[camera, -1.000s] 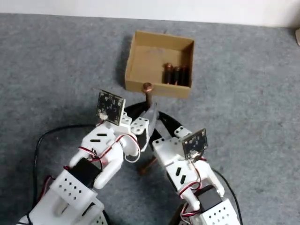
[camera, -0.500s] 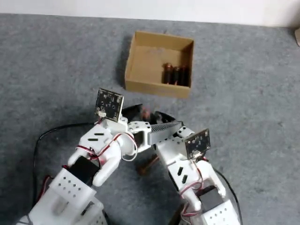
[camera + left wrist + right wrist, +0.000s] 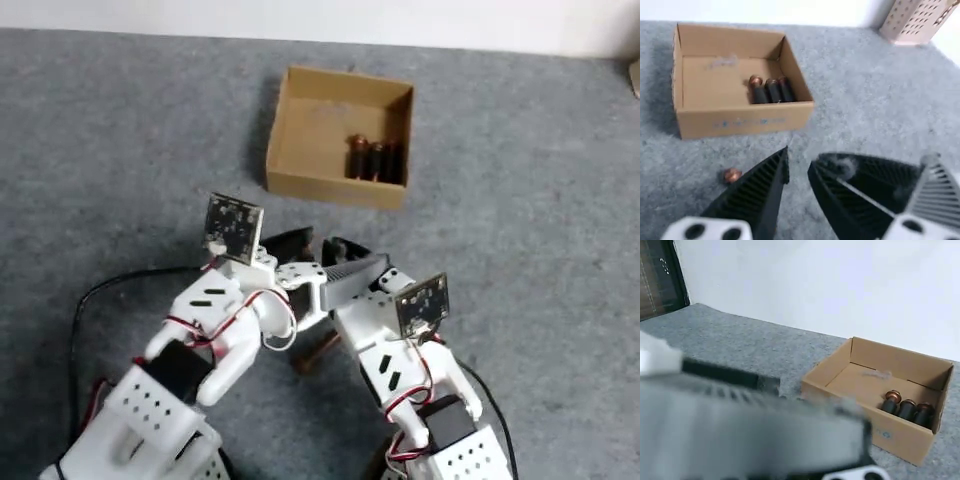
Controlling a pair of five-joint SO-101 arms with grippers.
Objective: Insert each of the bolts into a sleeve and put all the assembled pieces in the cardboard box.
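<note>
— How is the left tool [image 3: 799, 160]?
— Well above the grey surface [image 3: 880, 100] and released. Its two dark ribbed jaws stand apart, and the right tool's jaws sit in the gap.
— And the right tool [image 3: 345, 262]?
— Just beside the left one, on the near side of the box. It is clenched.
— Any bolt close by?
— A copper bolt head [image 3: 732, 175] sits on the surface just beside one left jaw. Its shaft is hidden, so its axis can't be read. Another copper piece [image 3: 318, 350] lies under the arms, its long axis slanting between them.
— The cardboard box [image 3: 330, 188]?
— Beyond both tools, open at the top. Three assembled pieces [image 3: 375, 160] lie side by side in its near corner on the right arm's side. They have dark sleeves and copper heads, with long axes parallel and heads toward the far wall.
</note>
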